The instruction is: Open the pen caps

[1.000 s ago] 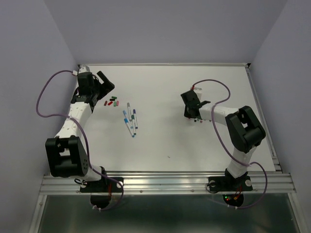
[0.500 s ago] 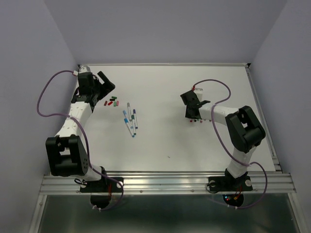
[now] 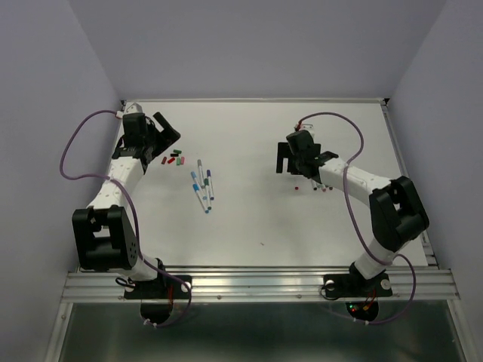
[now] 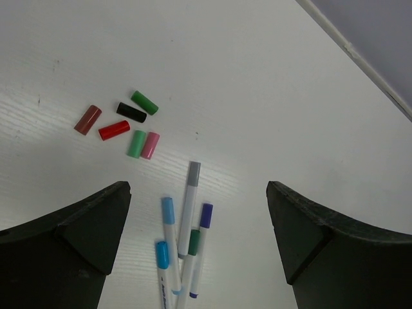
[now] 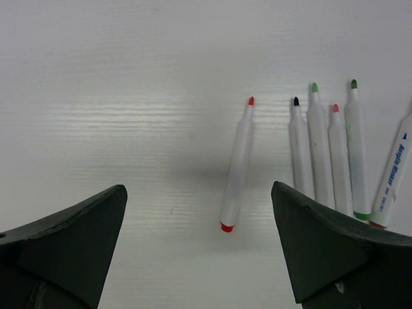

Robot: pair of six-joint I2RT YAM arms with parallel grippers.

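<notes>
We count six loose pen caps (image 4: 114, 130) ahead and to the left of the left gripper (image 4: 197, 187), whose jaws stand wide apart and empty. Five capped pens (image 4: 168, 215) lie between its fingers, overlapping, two of their near ends cut off. The right gripper (image 5: 197, 188) is also spread and holds nothing. Six uncapped pens (image 5: 237, 168) lie ahead of it, the rightmost partly hidden.

The rightmost pen (image 5: 394, 172) bears blue lettering, seemingly "Acrylic Marker"; smaller print beside it is unreadable.
</notes>
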